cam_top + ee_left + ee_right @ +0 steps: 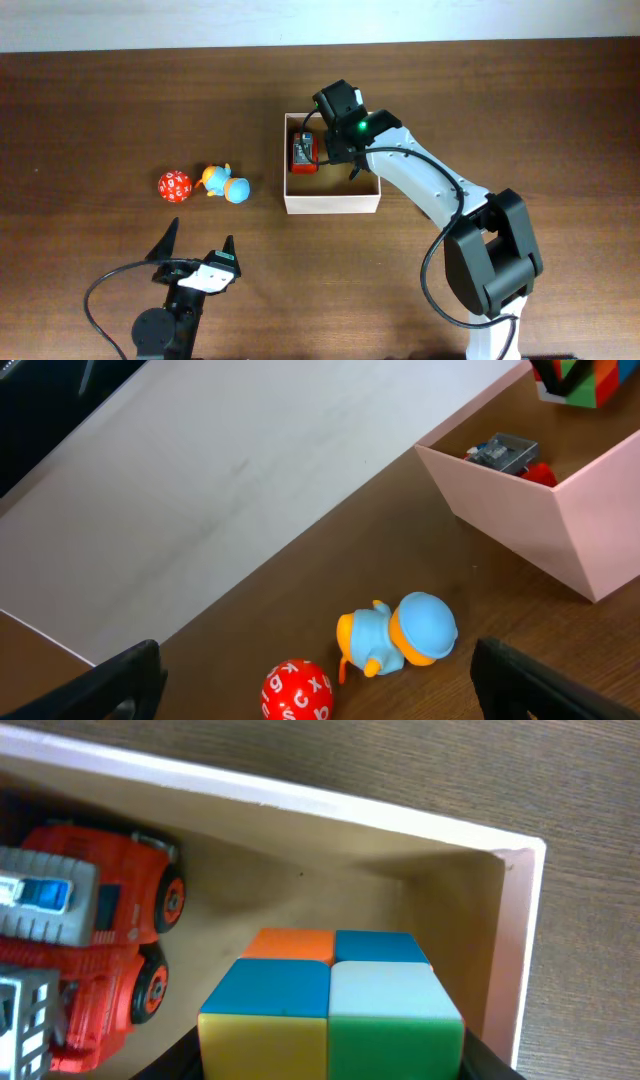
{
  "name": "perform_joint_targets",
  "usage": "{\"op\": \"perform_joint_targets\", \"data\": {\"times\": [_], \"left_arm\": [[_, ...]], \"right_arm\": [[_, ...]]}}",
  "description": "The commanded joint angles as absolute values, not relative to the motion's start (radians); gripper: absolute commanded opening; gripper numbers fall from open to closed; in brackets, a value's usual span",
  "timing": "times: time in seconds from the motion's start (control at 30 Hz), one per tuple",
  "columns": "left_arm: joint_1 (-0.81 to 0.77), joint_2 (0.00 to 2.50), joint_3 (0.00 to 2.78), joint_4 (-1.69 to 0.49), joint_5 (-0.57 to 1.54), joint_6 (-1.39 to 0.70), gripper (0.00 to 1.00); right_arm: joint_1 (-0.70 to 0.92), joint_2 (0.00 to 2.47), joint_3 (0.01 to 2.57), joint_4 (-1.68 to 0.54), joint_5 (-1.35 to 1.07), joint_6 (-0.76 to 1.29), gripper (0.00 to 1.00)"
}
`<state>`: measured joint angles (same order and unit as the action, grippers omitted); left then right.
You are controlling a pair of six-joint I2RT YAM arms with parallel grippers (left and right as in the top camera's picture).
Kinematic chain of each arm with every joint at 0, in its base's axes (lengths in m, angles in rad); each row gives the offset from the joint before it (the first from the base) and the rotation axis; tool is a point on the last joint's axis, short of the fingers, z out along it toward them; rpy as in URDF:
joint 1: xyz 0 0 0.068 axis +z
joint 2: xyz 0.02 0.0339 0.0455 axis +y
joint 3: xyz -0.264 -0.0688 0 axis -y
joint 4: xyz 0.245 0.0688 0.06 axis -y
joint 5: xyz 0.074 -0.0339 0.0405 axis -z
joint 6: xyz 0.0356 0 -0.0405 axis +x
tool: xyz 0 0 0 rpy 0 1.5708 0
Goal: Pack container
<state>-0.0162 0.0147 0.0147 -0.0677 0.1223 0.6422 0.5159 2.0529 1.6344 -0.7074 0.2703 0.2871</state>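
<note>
The container (332,204) sits on the table (500,100) a little right of centre, a red truck (303,152) lying by its left wall. The right gripper (330,1065) hangs over it pinching a coloured cube (330,995), held clear of the floor as far as I can tell. Near the front edge the left gripper (197,245) has its fingers spread wide, and a red ball (174,186) and a duck (225,184) lie side by side left of the container.

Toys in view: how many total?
4. Ball and duck on the table left of the container; truck inside it; cube held by the right gripper over it. More may hide under the arm.
</note>
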Motion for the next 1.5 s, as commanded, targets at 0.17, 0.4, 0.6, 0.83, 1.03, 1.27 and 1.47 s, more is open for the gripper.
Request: {"op": "perform_joint_targets", "data": {"times": [0.17, 0.4, 0.6, 0.83, 1.03, 1.27, 1.47], "left_arm": [[-0.01, 0.005, 0.009, -0.069, 0.115, 0.636, 0.99], [-0.01, 0.005, 0.009, -0.069, 0.115, 0.636, 0.99], [-0.01, 0.005, 0.009, -0.069, 0.115, 0.636, 0.99], [-0.01, 0.005, 0.009, -0.069, 0.115, 0.636, 0.99], [-0.01, 0.005, 0.009, -0.069, 0.115, 0.636, 0.99], [-0.01, 0.005, 0.009, -0.069, 0.115, 0.636, 0.99], [-0.01, 0.005, 0.009, -0.069, 0.115, 0.636, 0.99]], "right_arm": [[0.49, 2.067, 1.653, -0.693, 0.3, 0.286, 0.47], [0.49, 2.07, 1.652, -0.683, 0.3, 0.286, 0.47], [0.489, 2.086, 1.652, -0.675, 0.3, 0.298, 0.47], [0.49, 2.126, 1.652, -0.664, 0.3, 0.33, 0.47], [0.489, 2.133, 1.652, -0.656, 0.3, 0.331, 0.47], [0.488, 2.133, 1.652, -0.649, 0.3, 0.33, 0.62], [0.489, 2.133, 1.654, -0.65, 0.3, 0.33, 0.66]]}}
